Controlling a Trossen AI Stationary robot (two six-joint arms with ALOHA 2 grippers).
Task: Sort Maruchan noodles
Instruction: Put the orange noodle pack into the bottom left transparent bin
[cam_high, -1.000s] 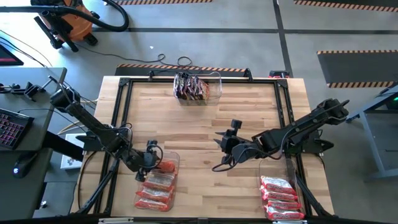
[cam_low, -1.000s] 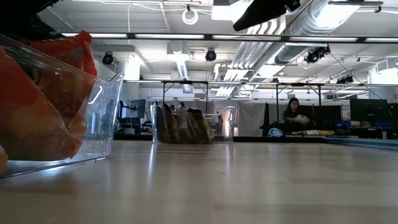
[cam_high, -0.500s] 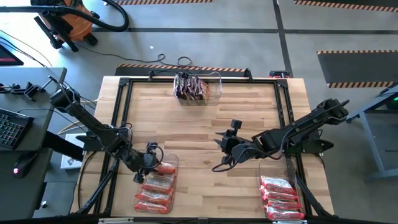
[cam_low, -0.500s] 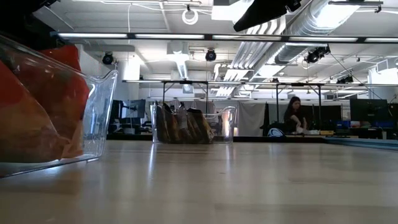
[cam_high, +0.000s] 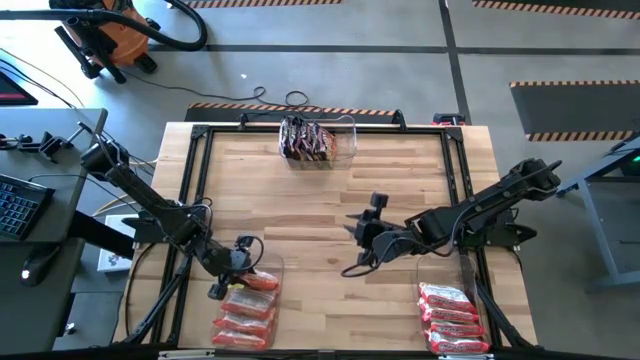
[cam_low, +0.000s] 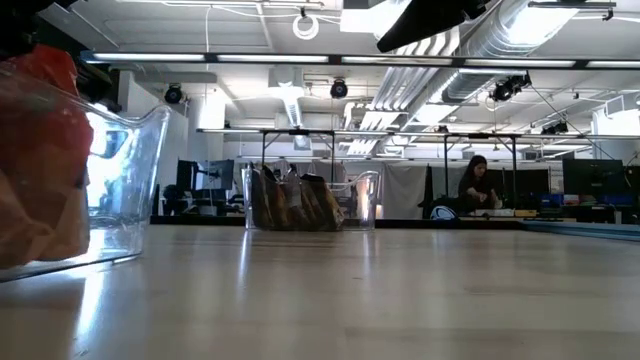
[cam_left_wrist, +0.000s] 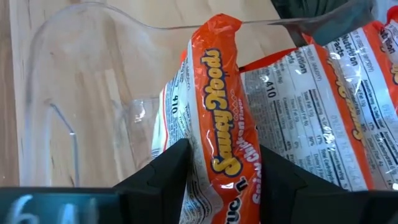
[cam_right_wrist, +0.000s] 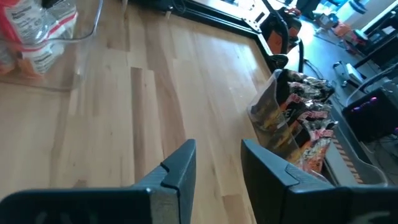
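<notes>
On the left of the pale wooden bench (cam_high: 320, 200), the left end effector (cam_high: 243, 276) reaches into a clear plastic bin (cam_high: 245, 300) at the near left edge. Its fingers pinch an orange-red crinkly ramen packet (cam_left_wrist: 221, 134) that stands on edge; the packet sits between the two dark fingers (cam_left_wrist: 158, 174) in the left wrist view. More orange-red packets (cam_high: 243, 312) lie flat in a row in the same bin. At the far middle edge, a second clear bin (cam_high: 340, 140) holds dark black-silver packets (cam_high: 308, 140) standing upright. The right end effector (cam_high: 358, 240) hangs over bare wood near the bench's centre, fingers a little apart with nothing between them. At the near right edge, pinkish red-and-white packets (cam_high: 452, 315) lie stacked in a third clear bin (cam_high: 440, 268).
</notes>
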